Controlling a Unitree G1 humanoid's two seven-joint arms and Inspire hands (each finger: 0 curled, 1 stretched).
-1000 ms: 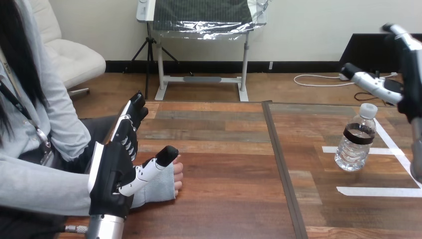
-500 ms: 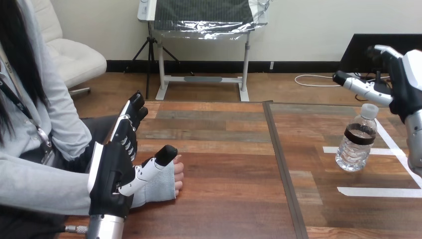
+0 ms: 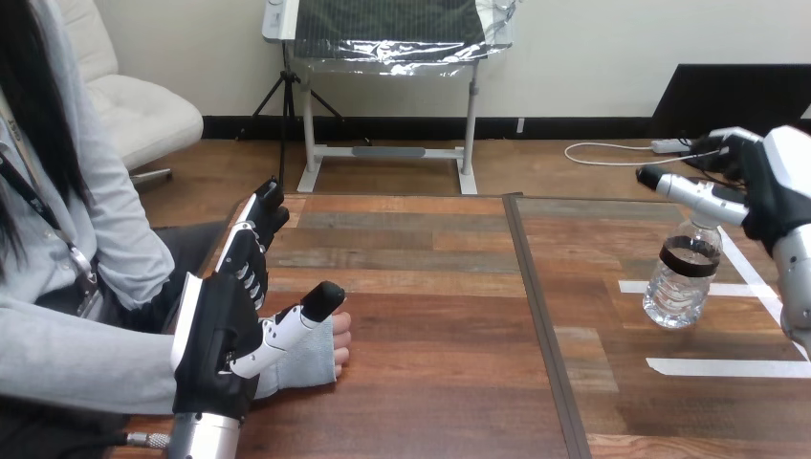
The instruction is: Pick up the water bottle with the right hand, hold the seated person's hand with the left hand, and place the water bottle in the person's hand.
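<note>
At the left, my left hand [image 3: 218, 330] stands on its edge, released, with the fingers straight. Its thumb is stretched out in the air above the person's hand [image 3: 337, 337], which rests on the wooden table [image 3: 430, 316]. A dark seam [image 3: 536, 306] divides the table near the middle. To the right of it, the water bottle [image 3: 681, 277] stands upright among white tape lines [image 3: 727, 367]. My right hand [image 3: 779, 186] is just above the bottle, open, with the thumb over the cap. I cannot tell if they touch.
</note>
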